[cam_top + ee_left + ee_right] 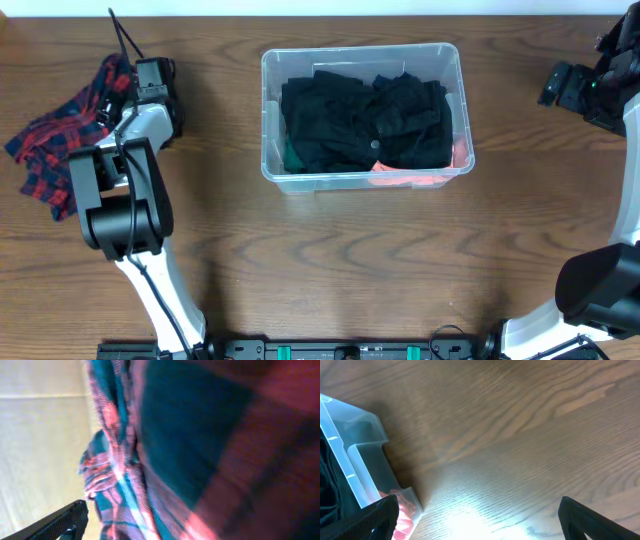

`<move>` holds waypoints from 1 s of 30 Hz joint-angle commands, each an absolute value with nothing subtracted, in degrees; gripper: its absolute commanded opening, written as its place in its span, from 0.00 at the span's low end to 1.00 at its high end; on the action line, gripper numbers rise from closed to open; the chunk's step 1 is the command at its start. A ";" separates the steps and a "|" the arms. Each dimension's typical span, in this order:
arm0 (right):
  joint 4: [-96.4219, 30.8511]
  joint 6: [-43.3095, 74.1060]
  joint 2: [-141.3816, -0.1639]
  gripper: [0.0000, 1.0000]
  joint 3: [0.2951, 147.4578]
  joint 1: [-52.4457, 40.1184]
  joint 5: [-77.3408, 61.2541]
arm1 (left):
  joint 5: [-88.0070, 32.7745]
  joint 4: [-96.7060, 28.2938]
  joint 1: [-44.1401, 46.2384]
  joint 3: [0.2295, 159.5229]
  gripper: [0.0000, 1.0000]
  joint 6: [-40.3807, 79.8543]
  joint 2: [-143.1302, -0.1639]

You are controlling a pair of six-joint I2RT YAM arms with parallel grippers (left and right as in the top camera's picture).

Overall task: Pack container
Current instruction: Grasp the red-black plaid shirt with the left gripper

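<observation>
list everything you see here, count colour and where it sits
container: one, clear, middle of the table
black clothes: a pile, count unclear, black, inside the container
pink cloth: one, pink, container's near corner on the robot's right
green cloth: one bit showing, green, container's left side
plaid cloth: one, red and blue, table's left end
table: one, brown wood, under everything
left gripper: one, black, at the plaid cloth, opening unclear
right gripper: one, black, open, above bare table right of the container

Black clothes (365, 125) fill most of the container (272, 140), plaid cloth (55, 145) crowds the far-left corner; the near surface (350, 265) is wide open.
</observation>
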State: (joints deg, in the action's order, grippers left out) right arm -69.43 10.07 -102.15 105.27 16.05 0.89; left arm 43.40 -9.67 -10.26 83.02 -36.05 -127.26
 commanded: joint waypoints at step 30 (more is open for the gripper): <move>-69.54 10.68 -101.60 0.99 105.65 16.32 1.08 | 53.47 1.74 -10.39 81.36 0.06 -22.65 -130.08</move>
State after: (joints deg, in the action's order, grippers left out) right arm -69.43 10.09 -102.15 105.27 16.05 0.89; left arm 50.89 2.13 -10.81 82.11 -25.67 -132.64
